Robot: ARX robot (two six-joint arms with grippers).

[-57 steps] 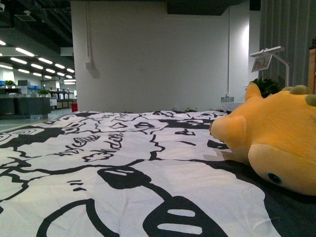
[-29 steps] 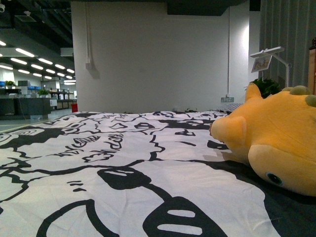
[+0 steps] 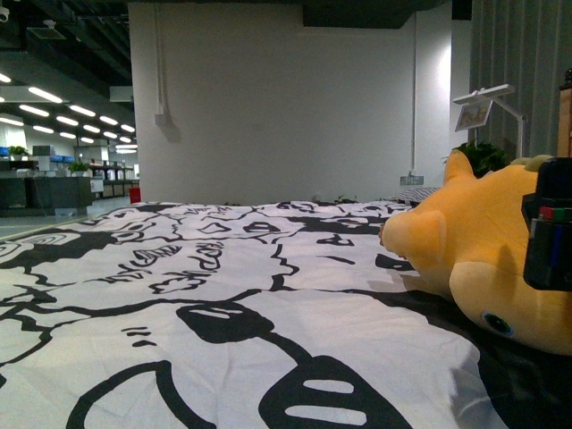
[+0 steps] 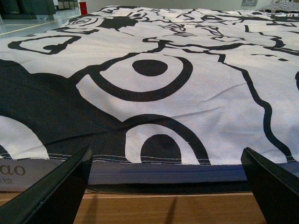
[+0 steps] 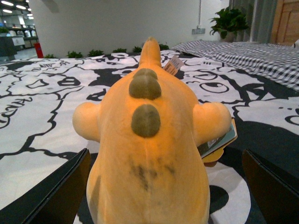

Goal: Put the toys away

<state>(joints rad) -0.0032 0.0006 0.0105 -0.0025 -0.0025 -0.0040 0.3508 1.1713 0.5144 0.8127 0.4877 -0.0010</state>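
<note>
Lying on the black and white bed sheet (image 3: 223, 295), the orange plush toy (image 3: 474, 241) is at the right side in the front view. A black part of the right arm (image 3: 547, 234) shows in front of it at the edge. In the left wrist view, the left gripper (image 4: 166, 154) has its two fingers wide apart by the edge of the bed sheet and holds nothing. In the right wrist view, the right gripper (image 5: 166, 154) is wide apart too. The plush toy's back fills the space between its fingers, and I cannot tell if they touch it.
</note>
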